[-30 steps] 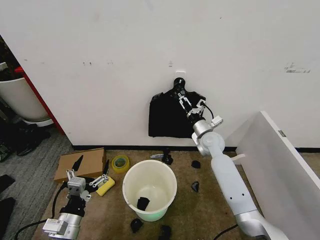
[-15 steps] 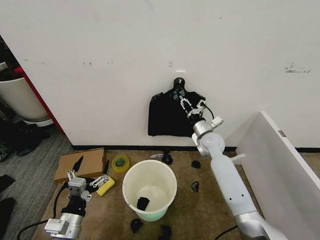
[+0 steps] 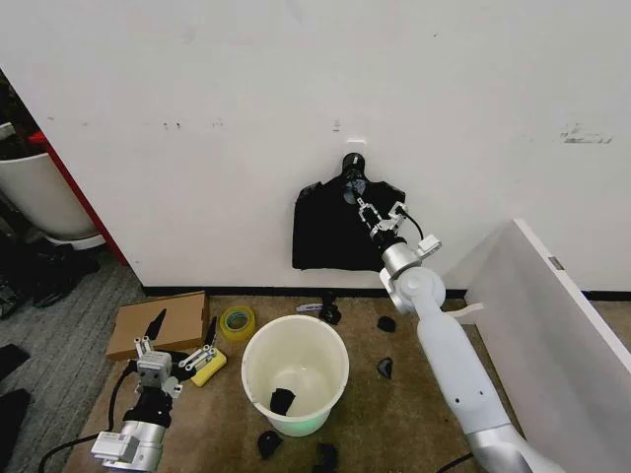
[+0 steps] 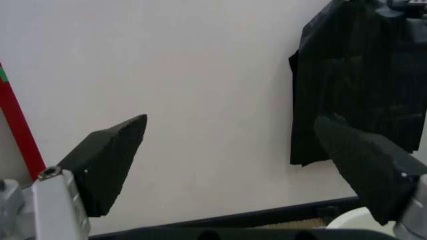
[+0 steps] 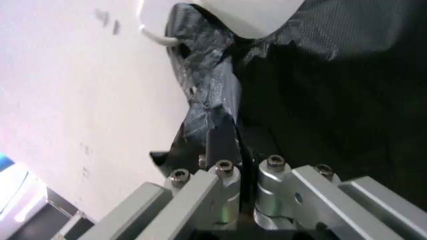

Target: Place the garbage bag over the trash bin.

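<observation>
Glossy, crinkled black plastic garbage bag (image 3: 330, 232) — smooth white plastic trash bin (image 3: 295, 373) — brushed-metal right hand (image 3: 363, 210).

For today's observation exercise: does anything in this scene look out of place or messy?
Yes. Small black scraps lie scattered on the floor around the trash bin, and one sits inside it. The black bag hangs on the wall, pinched by the right gripper, not over the bin. The left gripper waits open, held well above the floor.
</observation>
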